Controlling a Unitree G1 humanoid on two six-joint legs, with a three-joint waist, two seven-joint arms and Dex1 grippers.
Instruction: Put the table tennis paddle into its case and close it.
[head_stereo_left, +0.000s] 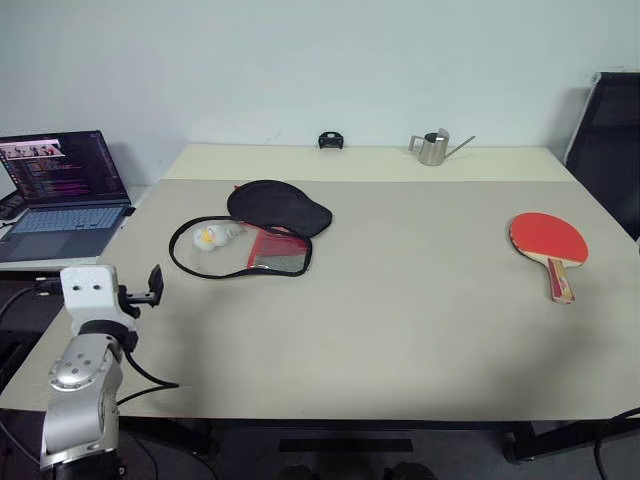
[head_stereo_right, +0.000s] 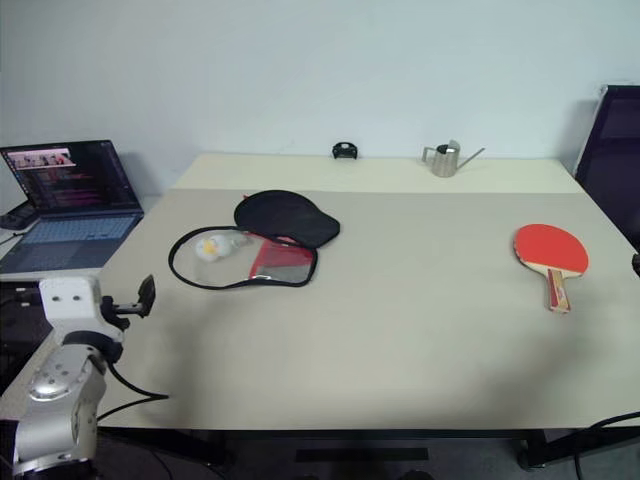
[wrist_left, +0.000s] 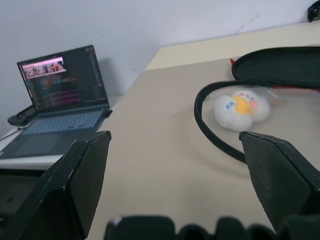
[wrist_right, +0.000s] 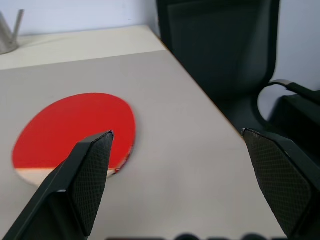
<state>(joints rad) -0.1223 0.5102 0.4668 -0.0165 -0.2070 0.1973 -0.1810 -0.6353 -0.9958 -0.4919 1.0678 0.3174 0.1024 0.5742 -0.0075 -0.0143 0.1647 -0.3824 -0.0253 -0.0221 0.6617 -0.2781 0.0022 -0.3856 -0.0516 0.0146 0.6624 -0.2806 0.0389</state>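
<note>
The table tennis paddle (head_stereo_left: 547, 238) lies flat on the right of the table, red face up, its handle toward the near edge. The case (head_stereo_left: 279, 208) lies unzipped at the left middle: its black half is folded back and the red mesh half (head_stereo_left: 278, 251) lies inside the black zipper loop. Inside the loop sits a small white-yellow ball-like thing (head_stereo_left: 212, 237). My left gripper (wrist_left: 175, 190) is open at the table's left edge, pointing at the case from a short way off. Off the table's right side, my right gripper (wrist_right: 180, 185) is open, with the paddle (wrist_right: 75, 125) ahead of it.
An open laptop (head_stereo_left: 65, 190) stands on a side surface to the left. A small metal watering can (head_stereo_left: 434, 148) and a small black object (head_stereo_left: 331, 140) sit at the table's far edge. A black chair (wrist_right: 220, 50) stands beyond the right edge.
</note>
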